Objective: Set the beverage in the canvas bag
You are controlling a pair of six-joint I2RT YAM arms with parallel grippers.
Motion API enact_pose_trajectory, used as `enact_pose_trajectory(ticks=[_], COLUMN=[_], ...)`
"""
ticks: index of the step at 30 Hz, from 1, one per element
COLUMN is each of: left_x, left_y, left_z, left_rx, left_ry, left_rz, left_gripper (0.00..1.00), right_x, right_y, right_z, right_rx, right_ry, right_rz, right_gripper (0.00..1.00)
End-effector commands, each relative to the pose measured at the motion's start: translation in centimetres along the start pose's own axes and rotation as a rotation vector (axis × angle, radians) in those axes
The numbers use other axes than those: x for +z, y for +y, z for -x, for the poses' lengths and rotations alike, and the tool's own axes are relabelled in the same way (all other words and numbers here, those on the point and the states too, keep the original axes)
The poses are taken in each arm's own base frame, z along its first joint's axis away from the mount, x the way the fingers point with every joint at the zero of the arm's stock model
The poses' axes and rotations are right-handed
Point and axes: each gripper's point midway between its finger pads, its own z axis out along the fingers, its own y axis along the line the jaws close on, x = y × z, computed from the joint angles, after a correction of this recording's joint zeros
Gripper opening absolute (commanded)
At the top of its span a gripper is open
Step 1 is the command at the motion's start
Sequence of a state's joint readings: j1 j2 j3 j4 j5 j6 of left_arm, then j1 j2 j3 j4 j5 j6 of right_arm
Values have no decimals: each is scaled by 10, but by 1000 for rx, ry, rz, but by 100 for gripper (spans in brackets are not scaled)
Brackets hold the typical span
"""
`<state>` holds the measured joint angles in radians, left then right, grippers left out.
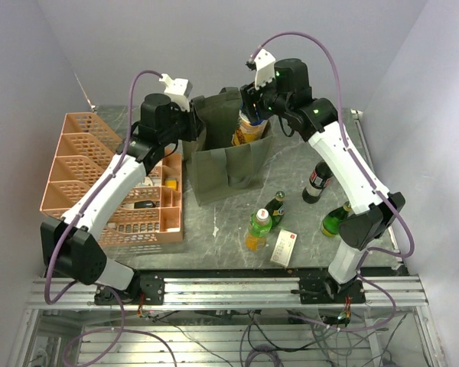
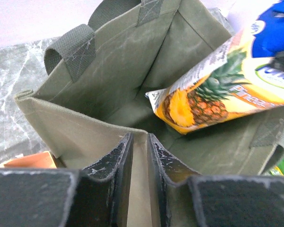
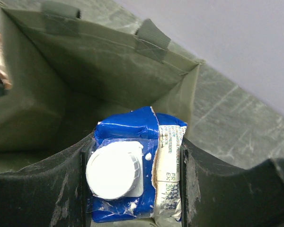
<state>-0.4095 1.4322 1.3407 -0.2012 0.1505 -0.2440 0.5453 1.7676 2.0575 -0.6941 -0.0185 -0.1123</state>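
Note:
The olive-green canvas bag stands open at the table's back middle. My left gripper is shut on the bag's left wall, and a strip of fabric shows between its fingers. My right gripper is shut on the top of a pineapple juice carton with a blue top and white cap. It holds the carton tilted, with its lower end inside the bag's mouth. The left wrist view shows the carton above the bag's floor. The bag's far wall and handles show in the right wrist view.
A salmon-pink lattice crate holding a few small items stands to the left of the bag. In front of the bag are a green-capped orange drink, a dark green bottle and a white box. A cola bottle and a green bottle are by the right arm.

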Motion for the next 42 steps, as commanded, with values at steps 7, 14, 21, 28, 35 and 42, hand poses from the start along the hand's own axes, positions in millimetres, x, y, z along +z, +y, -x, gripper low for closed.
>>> enact_pose_trajectory(ticks=[7, 14, 21, 28, 35, 42], left_x=[-22, -25, -24, -24, -29, -34], left_y=[-13, -20, -20, -20, -10, -4], left_z=[-15, -21, -24, -24, -23, -23], left_rx=[34, 33, 40, 23, -6, -17], left_ry=[-1, 15, 12, 17, -7, -29], left_rz=[-76, -125, -133, -141, -99, -93], left_gripper=[7, 7, 7, 7, 7, 7], right_x=[-65, -37, -5, 15, 32, 48], right_y=[-47, -12, 20, 50, 53, 40], right_z=[102, 100, 92, 87, 79, 65], right_rx=[-49, -25, -32, -105, -99, -94], right_ry=[-365, -353, -300, -263, -239, -212], right_rz=[-234, -66, -5, -55, -75, -128], right_gripper=[0, 0, 0, 0, 0, 0])
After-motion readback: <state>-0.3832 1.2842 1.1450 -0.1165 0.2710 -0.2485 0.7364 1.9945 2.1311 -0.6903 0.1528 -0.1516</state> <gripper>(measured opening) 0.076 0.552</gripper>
